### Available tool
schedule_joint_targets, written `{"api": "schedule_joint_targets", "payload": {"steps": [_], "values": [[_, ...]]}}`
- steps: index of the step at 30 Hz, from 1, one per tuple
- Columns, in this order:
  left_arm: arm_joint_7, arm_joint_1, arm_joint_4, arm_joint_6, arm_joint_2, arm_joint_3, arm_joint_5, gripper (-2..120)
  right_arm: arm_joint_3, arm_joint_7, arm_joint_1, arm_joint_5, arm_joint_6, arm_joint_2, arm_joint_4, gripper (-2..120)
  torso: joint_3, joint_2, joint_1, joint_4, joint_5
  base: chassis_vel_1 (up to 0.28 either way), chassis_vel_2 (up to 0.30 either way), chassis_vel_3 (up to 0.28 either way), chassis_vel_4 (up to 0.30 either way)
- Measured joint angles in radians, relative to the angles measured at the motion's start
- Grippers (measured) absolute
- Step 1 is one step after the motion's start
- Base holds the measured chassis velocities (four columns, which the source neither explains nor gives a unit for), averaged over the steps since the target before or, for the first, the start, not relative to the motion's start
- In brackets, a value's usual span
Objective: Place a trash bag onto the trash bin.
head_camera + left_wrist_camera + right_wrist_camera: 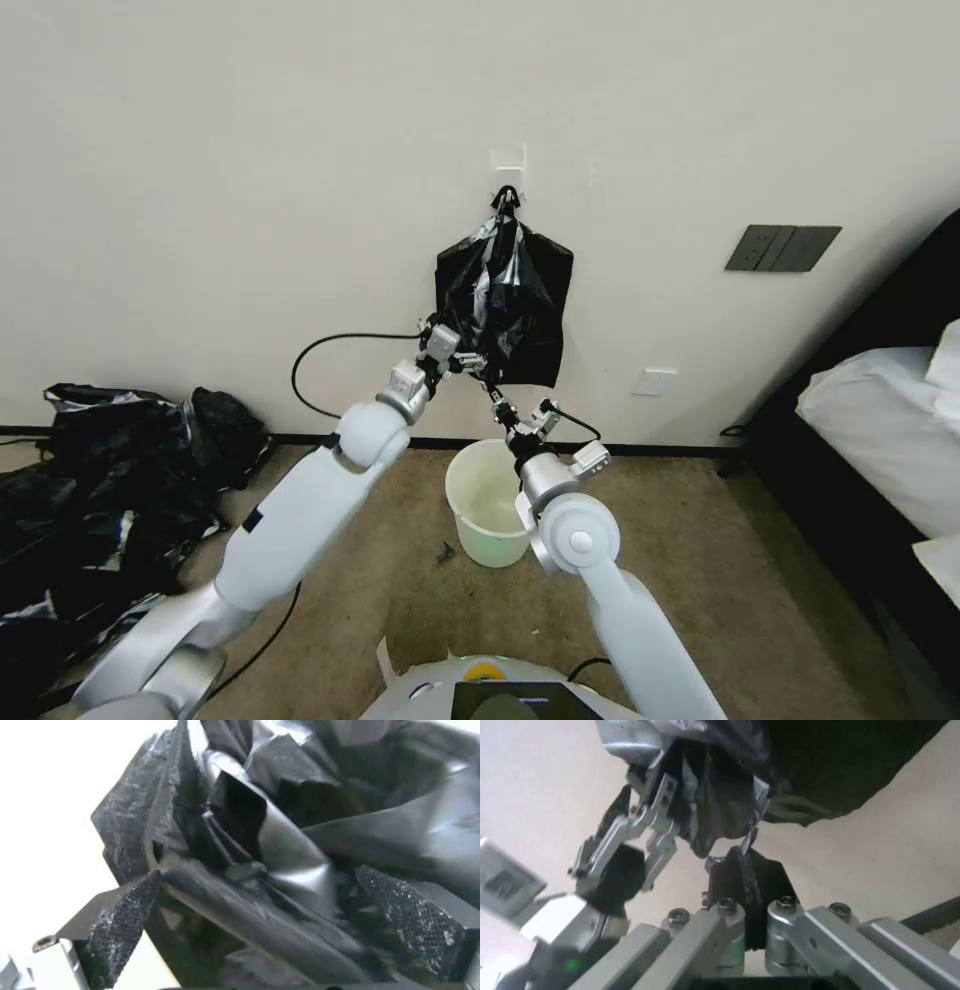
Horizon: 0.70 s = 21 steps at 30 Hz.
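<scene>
A black plastic bundle (pixel 505 300) hangs from a wall hook (pixel 508 192), above the cream-white trash bin (pixel 487 505) standing on the carpet. My right gripper (pixel 492 390) (pixel 747 855) is just under the bundle's lower edge. It is shut on a thin tip of the trash bag (pixel 749 842) that sticks out of the bundle; the rest of that bag cannot be told apart from the bundle. My left gripper (pixel 478 362) (pixel 265 915) is open at the bundle's lower left, with wrinkled glossy folds (pixel 300 862) between its textured pads (pixel 120 915).
A big heap of black plastic sheeting (pixel 100 480) lies on the floor at the left. A bed with white bedding (pixel 880 420) fills the right side. A black cable (pixel 320 360) loops out from my left gripper's wrist and back to my left arm. Bare carpet (pixel 700 520) surrounds the bin.
</scene>
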Motion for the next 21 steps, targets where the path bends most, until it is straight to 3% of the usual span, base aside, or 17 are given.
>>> {"api": "schedule_joint_targets", "payload": {"steps": [15, 21], "values": [[0.016, -0.1, 0.086, 0.083, -0.036, 0.053, 0.036, 100, -0.001, -0.002, 0.001, -0.005, 0.0, 0.014, -0.007, 0, 0.0, 0.0, 0.0, 0.0, -0.0002, 0.0, 0.0, 0.0, 0.0], [0.007, -0.093, 0.087, 0.082, -0.036, 0.053, 0.045, 80, 0.0, -0.003, 0.003, -0.008, 0.0, 0.014, -0.009, 0, 0.0, 0.0, 0.0, 0.0, -0.0002, 0.0, 0.0, 0.0, 0.0]]}}
